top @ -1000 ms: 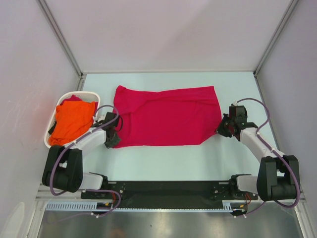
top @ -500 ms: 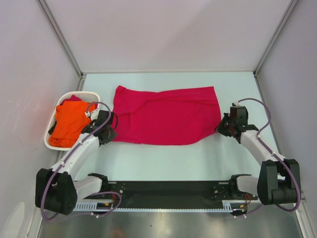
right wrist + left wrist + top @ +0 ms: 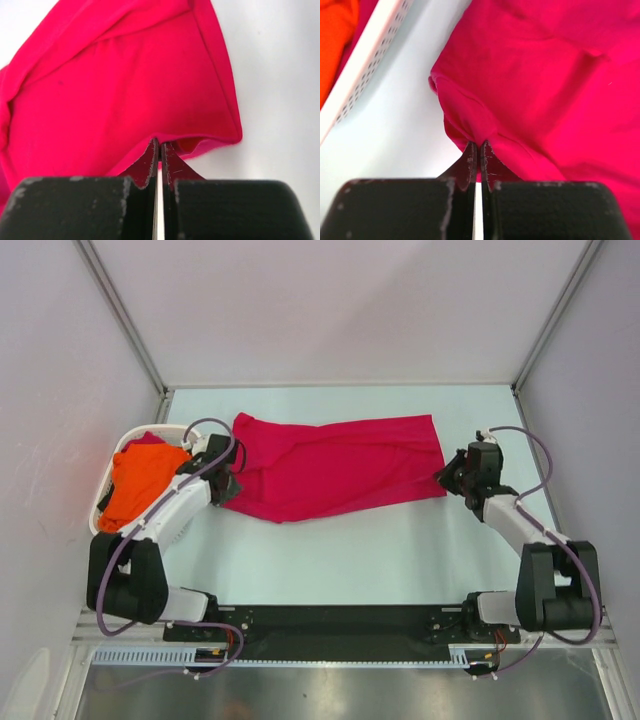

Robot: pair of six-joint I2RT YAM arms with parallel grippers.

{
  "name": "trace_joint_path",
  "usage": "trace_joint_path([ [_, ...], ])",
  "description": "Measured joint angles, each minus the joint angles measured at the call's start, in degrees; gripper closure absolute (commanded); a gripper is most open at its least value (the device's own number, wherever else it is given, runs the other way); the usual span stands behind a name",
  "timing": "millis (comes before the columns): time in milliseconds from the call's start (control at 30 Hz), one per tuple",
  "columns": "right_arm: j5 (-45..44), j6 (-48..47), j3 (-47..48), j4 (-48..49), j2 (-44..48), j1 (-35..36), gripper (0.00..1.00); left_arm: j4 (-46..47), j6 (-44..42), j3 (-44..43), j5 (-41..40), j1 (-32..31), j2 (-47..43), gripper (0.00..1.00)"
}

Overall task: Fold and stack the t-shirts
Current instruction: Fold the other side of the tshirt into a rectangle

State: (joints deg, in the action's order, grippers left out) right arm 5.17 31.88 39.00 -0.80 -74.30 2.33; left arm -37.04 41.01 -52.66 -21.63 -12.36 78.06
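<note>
A crimson t-shirt (image 3: 335, 465) lies spread across the middle of the table, its near edge lifted and folded back toward the far side. My left gripper (image 3: 228, 486) is shut on the shirt's near left corner, where the cloth (image 3: 470, 120) bunches into the closed tips (image 3: 479, 145). On the other side my right gripper (image 3: 447, 478) is shut on the near right corner, the hem (image 3: 220, 135) curling over its tips (image 3: 160, 142). An orange t-shirt (image 3: 145, 480) sits crumpled in the basket at the left.
A white oval plastic basket (image 3: 172, 430) stands at the left edge beside my left arm; its perforated wall (image 3: 367, 65) passes close to the gripper. Grey walls and metal posts close in the table at the back and both sides.
Both grippers have carried the shirt's near edge away from me toward the far side, so the visible cloth is now narrower. The left arm swung in toward the basket.
</note>
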Motion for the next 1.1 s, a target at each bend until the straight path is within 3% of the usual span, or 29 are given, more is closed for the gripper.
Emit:
trace_joint_path([
  [200, -2.6, 1.3, 6.4, 3.6, -13.3, 0.1, 1.00, 1.5, -1.5, -8.8, -0.8, 0.1, 6.8, 1.00],
  [400, -5.3, 1.6, 11.5, 3.6, -18.9, 0.2, 1.00, 1.5, -2.5, -14.5, -0.9, 0.7, 12.2, 1.00],
  [433, -5.9, 1.6, 12.6, 3.5, -20.0, 0.2, 1.00, 1.7, -2.6, -15.1, -0.9, 0.9, 13.1, 0.95],
  [467, -6.3, 1.6, 13.7, 3.4, -21.0, 0.1, 1.00, 1.7, -2.7, -16.0, -0.9, 1.2, 14.2, 0.86],
  [500, -6.6, 1.6, 14.8, 3.1, -22.1, 0.1, 0.99, 1.7, -3.0, -16.7, -0.8, 1.4, 15.3, 0.47],
  [533, -7.0, 1.6, 15.7, 3.0, -22.9, 0.0, 0.99, 1.7, -3.4, -17.4, -0.7, 1.7, 16.3, 0.26],
  [600, -7.6, 1.8, 17.7, 2.5, -25.1, -0.2, 0.91, 1.7, -4.1, -18.6, -0.5, 2.2, 18.4, 0.01],
  [700, -7.8, 2.2, 19.5, 1.9, -28.0, -0.3, 0.66, 1.4, -4.5, -19.1, -0.4, 2.6, 20.3, 0.00],
  [833, -9.4, 2.3, 21.0, 0.1, -30.6, 0.2, 0.48, 0.7, -4.6, -19.1, -0.5, 2.7, 20.1, 0.00],
  [1100, -15.1, 1.7, 21.4, -2.4, -29.6, 3.6, 0.46, 2.5, -5.8, -12.0, 1.9, 1.7, 9.4, 0.11],
])
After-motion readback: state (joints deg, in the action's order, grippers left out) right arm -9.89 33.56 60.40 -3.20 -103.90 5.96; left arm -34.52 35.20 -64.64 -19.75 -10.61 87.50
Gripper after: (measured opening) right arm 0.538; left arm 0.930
